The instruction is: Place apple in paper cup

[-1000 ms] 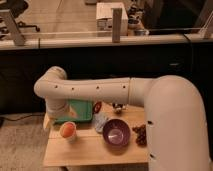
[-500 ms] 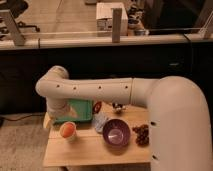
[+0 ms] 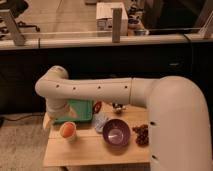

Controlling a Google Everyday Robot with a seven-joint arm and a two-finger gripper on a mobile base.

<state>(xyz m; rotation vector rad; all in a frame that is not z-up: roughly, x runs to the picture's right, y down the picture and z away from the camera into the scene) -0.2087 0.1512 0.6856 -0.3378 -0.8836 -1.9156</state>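
Note:
The apple [image 3: 67, 128] is a small orange-yellow fruit. It sits inside the white paper cup [image 3: 70, 136], which stands upright at the front left of the wooden table [image 3: 95, 150]. My white arm reaches across from the right, bends at the far left and drops toward the table. The gripper [image 3: 61, 116] is at the arm's lower end, just above and behind the cup, against a green box.
A green box [image 3: 81, 110] stands behind the cup. A purple bowl [image 3: 116, 133] sits mid-table, with a dark grape cluster [image 3: 141, 134] to its right. A pale crumpled item [image 3: 100, 121] and a small orange-red bowl [image 3: 97, 106] lie between. A dark counter runs behind.

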